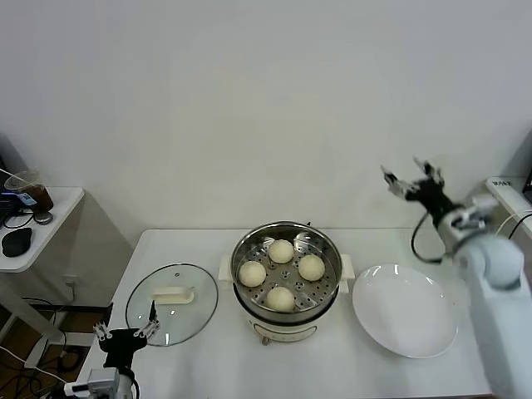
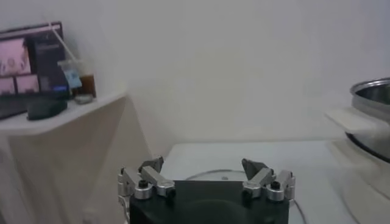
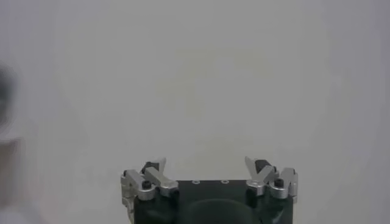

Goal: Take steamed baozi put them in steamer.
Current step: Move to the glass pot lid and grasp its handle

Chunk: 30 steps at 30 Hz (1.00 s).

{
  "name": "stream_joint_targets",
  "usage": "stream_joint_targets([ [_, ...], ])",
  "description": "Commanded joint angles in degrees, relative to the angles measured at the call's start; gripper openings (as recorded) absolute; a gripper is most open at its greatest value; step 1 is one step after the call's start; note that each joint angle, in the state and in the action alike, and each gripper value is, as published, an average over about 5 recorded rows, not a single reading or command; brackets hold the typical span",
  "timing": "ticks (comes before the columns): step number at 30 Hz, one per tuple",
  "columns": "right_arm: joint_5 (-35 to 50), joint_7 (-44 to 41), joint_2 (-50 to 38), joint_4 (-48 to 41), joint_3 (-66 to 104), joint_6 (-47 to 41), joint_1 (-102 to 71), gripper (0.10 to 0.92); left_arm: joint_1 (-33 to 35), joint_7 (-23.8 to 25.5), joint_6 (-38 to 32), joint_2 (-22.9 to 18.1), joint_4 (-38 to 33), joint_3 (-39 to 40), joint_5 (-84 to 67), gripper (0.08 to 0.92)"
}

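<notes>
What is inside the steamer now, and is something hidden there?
Inside the steamer, four steamed baozi sit apart on the perforated tray. Whatever lies below the tray is covered and cannot be seen. The glass lid lies on the table beside it.

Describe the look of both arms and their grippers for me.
The right arm is glossy white with a black cable looped at its wrist. Both the right gripper and left gripper have black bodies, with silver metal linkages and dark-tipped jaws.

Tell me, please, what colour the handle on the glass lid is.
White handle, clearest in the head view.
</notes>
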Motion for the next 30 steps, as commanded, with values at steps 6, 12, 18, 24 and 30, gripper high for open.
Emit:
stream_joint_targets([
  [6, -3.18, 9.95, 14.22, 5.61, 13.04, 6.5, -31.27, 0.823, -7.47, -8.63, -12.41, 9.26, 13.67, 1.67, 55.08, 0.823],
  [12, -3.65, 9.78, 13.57, 4.7, 12.93, 6.74, -31.04, 0.823, -9.21, -15.43, -14.98, 18.98, 20.46, 5.97, 80.68, 0.823],
  [18, -3.88, 9.57, 13.34, 4.51, 12.93, 6.26, -30.41, 0.823, -9.84, -15.08, -9.67, 21.78, 24.2, 8.82, 89.43, 0.823],
  [24, -4.37, 9.27, 13.07, 3.21, 12.59, 6.5, -30.13, 0.823, -9.86, -12.99, -4.49, 19.73, 25.0, 9.39, 83.42, 0.823],
  [30, -5.32, 9.1, 13.57, 2.7, 12.06, 6.87, -29.78, 0.823, -10.59, -9.53, -2.1, 17.12, 24.03, 11.21, 78.53, 0.823],
])
